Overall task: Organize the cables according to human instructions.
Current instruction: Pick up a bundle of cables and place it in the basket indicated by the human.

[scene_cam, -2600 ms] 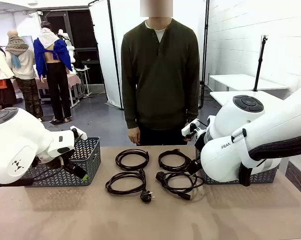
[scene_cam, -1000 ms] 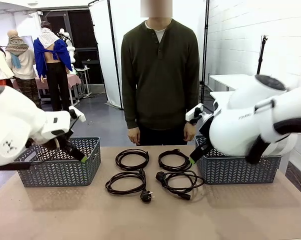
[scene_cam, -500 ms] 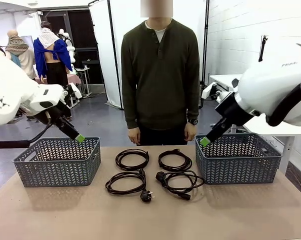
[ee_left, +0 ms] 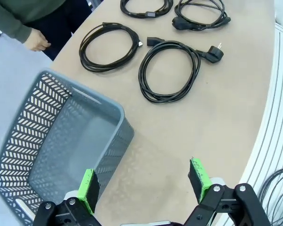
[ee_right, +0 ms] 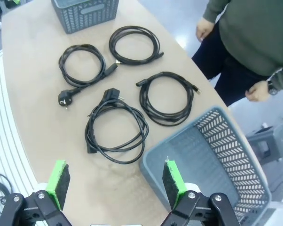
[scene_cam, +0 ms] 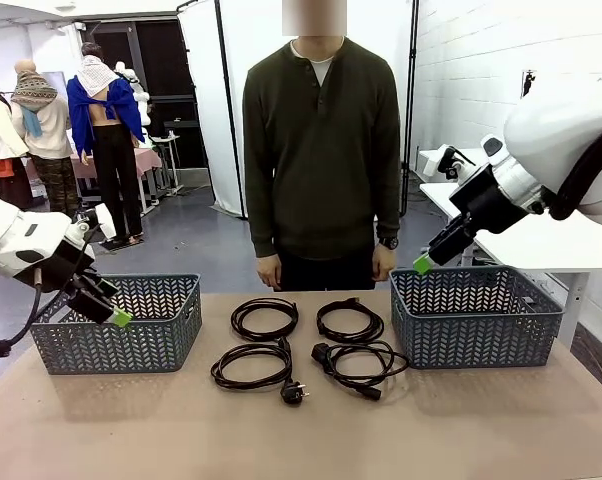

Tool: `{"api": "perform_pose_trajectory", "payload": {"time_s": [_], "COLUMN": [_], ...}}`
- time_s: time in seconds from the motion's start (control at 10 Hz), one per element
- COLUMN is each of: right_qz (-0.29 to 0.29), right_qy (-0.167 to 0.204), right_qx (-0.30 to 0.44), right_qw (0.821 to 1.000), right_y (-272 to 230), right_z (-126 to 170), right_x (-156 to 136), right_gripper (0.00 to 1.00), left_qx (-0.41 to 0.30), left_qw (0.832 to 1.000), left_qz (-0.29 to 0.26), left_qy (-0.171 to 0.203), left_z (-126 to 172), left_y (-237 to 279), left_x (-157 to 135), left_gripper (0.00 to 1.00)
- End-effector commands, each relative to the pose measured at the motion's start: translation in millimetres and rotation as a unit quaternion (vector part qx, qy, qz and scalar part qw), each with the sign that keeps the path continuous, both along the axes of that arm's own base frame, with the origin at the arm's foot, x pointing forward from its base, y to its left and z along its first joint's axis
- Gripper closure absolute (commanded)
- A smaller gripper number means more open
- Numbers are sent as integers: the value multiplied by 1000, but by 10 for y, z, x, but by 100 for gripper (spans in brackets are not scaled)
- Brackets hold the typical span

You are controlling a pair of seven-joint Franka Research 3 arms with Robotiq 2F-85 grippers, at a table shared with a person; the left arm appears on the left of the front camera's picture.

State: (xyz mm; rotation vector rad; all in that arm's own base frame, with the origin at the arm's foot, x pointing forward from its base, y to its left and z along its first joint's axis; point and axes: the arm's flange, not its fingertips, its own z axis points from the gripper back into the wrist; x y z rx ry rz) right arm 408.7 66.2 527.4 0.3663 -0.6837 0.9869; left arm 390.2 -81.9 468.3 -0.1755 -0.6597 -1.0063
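As the person (scene_cam: 321,150) stands at the far side, four coiled cables (scene_cam: 294,393) lie on the table (scene_cam: 301,440) between two baskets (scene_cam: 116,345); left gripper (ee_left: 142,178) and right gripper (ee_right: 116,178) hang open, empty.

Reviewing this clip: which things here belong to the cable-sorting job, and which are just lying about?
Job: far-left coil, far-right coil, near-left coil, near-right coil, person, left basket, right basket, left gripper, right gripper, both open.
Lying about: white side table, white screen, black stand.
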Motion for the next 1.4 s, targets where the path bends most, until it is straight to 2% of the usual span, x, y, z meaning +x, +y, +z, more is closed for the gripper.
{"api": "perform_pose_trajectory", "payload": {"time_s": [0.0, 1.1, 1.3], "right_qz": [-4, -4, -4], "right_qy": [-1, -1, -1], "right_qx": [-3, -3, -3], "right_qw": [1000, 1000, 1000], "right_y": [3, 3, 3], "right_z": [-12, -12, -12], "right_x": [-33, -33, -33], "right_gripper": [0, 0, 0], "left_qx": [6, -7, -6], "left_qw": [1000, 1000, 1000], "left_qz": [-4, -11, -8], "left_qy": [0, -6, -15], "left_z": [-19, -10, 68], "left_y": [-71, -89, -171], "left_x": [-21, -21, 93], "left_gripper": [0, 0, 0]}}
